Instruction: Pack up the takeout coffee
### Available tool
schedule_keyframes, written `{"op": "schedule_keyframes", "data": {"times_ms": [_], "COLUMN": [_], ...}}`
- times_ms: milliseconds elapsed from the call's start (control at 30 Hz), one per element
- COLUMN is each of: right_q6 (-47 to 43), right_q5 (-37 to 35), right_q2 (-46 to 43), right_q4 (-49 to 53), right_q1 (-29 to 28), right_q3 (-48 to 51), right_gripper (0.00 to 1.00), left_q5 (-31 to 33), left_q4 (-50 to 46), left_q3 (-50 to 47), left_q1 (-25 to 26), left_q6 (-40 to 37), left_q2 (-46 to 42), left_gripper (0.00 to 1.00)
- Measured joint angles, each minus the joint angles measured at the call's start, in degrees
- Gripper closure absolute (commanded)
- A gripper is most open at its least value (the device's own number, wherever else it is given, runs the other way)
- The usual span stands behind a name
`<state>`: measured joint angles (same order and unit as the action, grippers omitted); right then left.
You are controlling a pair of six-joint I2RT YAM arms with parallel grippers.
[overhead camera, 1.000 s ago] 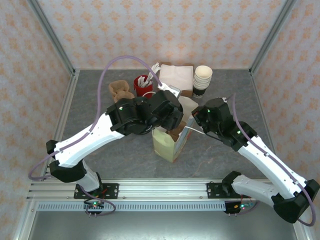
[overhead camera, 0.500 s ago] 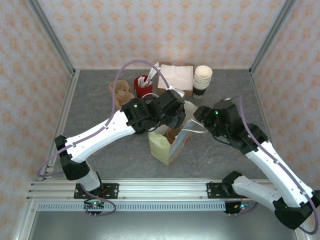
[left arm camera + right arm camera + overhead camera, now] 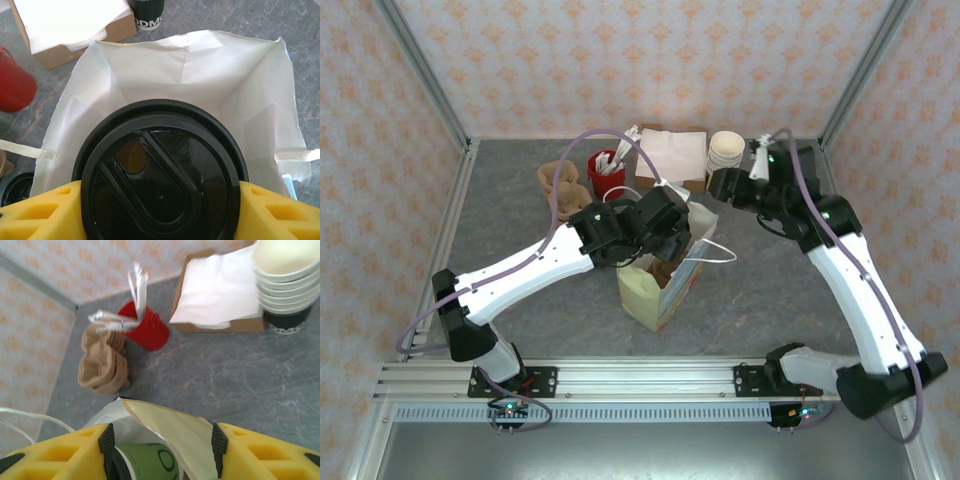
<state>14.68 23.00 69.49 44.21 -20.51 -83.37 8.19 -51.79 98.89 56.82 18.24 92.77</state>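
From the top external camera: left gripper [image 3: 668, 245] at mid-frame, down over the open mouth of a tall white paper bag [image 3: 655, 290]. Right gripper [image 3: 713, 186] in the upper right, close by the bag's back corner, just beside a stack of cream paper cups [image 3: 726, 150]. Along the top of the table: brown cardboard box of white napkins [image 3: 670, 155], red cup of sachets [image 3: 605, 172], tan moulded-pulp cup carriers.

From the left wrist: takeout coffee [image 3: 160, 180], a small olive-green paper cup under a round black plastic lid, low in the centre of the frame. Pinched between the two yellow fingers [image 3: 40, 215], with the bag's white walls all round below. Loose black plastic lid [image 3: 12, 187] at the lower left edge.

From the right wrist: yellow fingers [image 3: 55, 455] spread wide along the bottom edge, gripping nothing. Between them, farther off, the bag's folded lip and the coffee's green side at bottom centre.
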Motion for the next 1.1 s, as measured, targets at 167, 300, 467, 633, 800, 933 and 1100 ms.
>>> {"op": "schedule_keyframes", "data": {"times_ms": [167, 300, 467, 633, 800, 933, 1100], "right_q6": [-8.68, -15.10, -21.07, -24.09, -26.73, -28.74, -29.53], "right_q5": [7.78, 11.89, 13.75, 14.14, 16.28, 19.26, 22.23], "right_q2": [4.83, 5.90, 8.11, 11.96, 15.45, 17.07, 17.25], "right_q4": [0.20, 0.87, 2.60, 3.23, 3.89, 4.74, 5.03], "right_q1": [0.00, 0.00, 0.04, 0.04, -0.37, -1.46, -2.51], "right_q3": [-0.09, -0.11, -0.11, -0.52, -2.56, -4.04, -4.76], "right_gripper": [0.47, 0.47, 0.45, 0.44, 0.52, 0.77, 0.95], "left_q5": [-0.26, -0.31, -0.70, -2.08, -3.56, -3.69, -3.21], "left_q4": [0.76, 1.38, 3.67, 5.05, 5.22, 5.22, 6.01], "left_q3": [-1.55, -4.72, -8.85, -9.40, -9.40, -9.40, -10.23], "left_q1": [-0.26, -0.24, -0.24, -0.24, -0.24, -0.24, -0.26], "left_q6": [-0.39, -0.94, -3.39, -5.86, -7.08, -7.50, -7.45], "left_q2": [-1.18, -3.67, -7.10, -8.22, -8.24, -8.26, -8.68], "left_gripper": [0.35, 0.35, 0.35, 0.35, 0.35, 0.35, 0.35]}}
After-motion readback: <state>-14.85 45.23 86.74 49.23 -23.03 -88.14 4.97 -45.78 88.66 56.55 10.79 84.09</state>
